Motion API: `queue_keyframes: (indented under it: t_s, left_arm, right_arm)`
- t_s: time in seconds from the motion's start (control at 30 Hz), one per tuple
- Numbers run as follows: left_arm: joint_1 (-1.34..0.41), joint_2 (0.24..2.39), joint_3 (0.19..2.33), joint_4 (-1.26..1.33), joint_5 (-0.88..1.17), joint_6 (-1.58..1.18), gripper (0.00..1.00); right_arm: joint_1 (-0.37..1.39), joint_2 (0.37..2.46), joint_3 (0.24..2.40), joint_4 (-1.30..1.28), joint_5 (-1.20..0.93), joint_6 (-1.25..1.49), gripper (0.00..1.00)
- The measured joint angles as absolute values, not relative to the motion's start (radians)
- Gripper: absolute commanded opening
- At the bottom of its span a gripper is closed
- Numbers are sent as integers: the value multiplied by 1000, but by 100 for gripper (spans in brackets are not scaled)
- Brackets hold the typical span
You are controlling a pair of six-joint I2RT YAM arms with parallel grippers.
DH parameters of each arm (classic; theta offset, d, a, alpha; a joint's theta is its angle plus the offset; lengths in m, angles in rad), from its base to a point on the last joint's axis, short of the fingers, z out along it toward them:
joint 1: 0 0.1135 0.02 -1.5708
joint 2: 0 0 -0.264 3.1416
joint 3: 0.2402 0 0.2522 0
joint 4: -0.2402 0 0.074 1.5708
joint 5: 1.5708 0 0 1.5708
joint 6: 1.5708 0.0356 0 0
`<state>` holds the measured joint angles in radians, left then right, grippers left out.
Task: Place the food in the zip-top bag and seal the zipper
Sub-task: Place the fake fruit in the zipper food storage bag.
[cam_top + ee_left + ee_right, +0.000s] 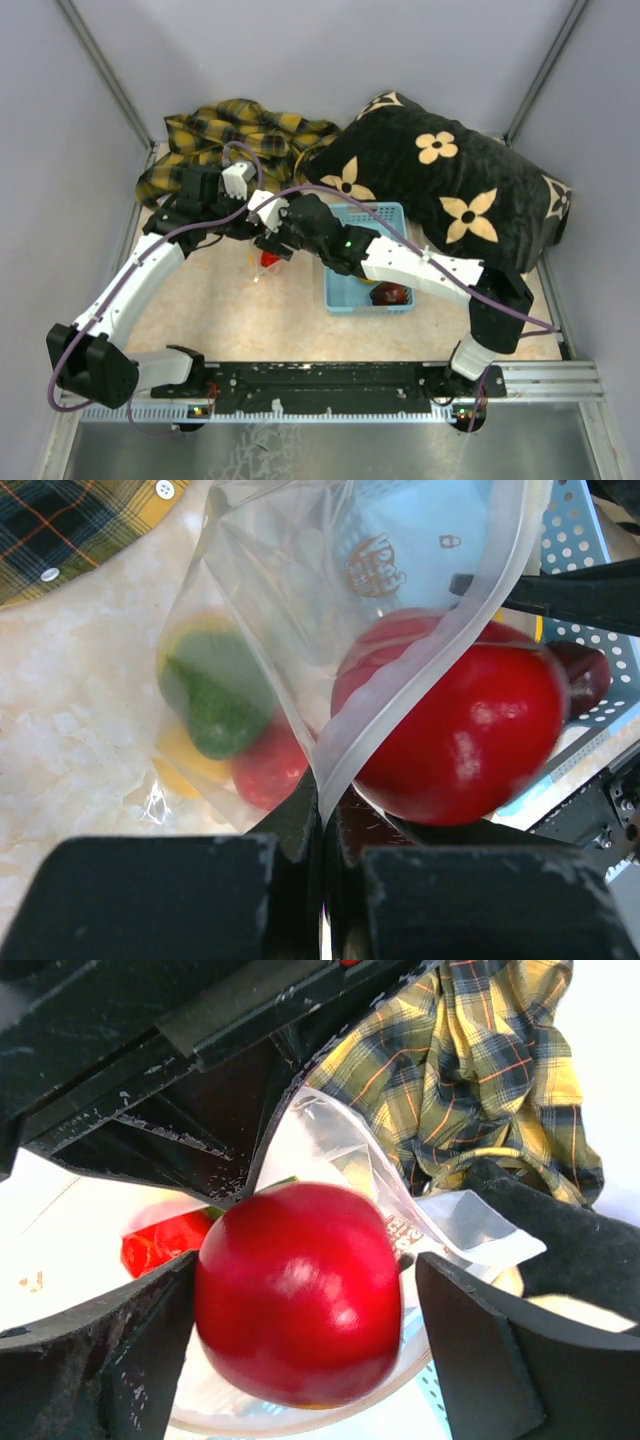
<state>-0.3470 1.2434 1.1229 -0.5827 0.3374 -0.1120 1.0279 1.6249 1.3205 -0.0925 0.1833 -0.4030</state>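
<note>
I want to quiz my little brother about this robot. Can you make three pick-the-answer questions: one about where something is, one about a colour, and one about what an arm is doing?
1. Where is the plaid cloth?
A) draped over an arm
B) at the back, beside the black flowered cushion
C) at the near edge by the arm bases

2. What colour is the big round fruit between the fingers of the right end effector?
A) green
B) purple
C) red

3. What is the left end effector doing?
A) pinching the edge of the zip-top bag
B) hanging open and empty
C) gripping the plaid cloth

Answers:
1 B, the top view shows it bunched next to the cushion.
2 C, the right wrist view shows it glossy red.
3 A, the left wrist view shows its fingers closed on clear plastic.
</note>
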Motion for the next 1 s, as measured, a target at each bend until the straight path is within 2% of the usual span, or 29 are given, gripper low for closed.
queue_keyframes:
  t_s: [0.47,0.73,1.0]
  left_arm:
    - [-347,1243,1122,-583,348,-116,0]
    - [-347,1243,1121,-583,349,-116,0]
    - [-347,1243,1121,-583,349,-116,0]
  right_arm:
    - [1030,1571,1253,-34,182,-350,89]
    - [1030,1402,1184,-71,162,-195,82]
    - [1030,1340,1106,-118,282,-17,72]
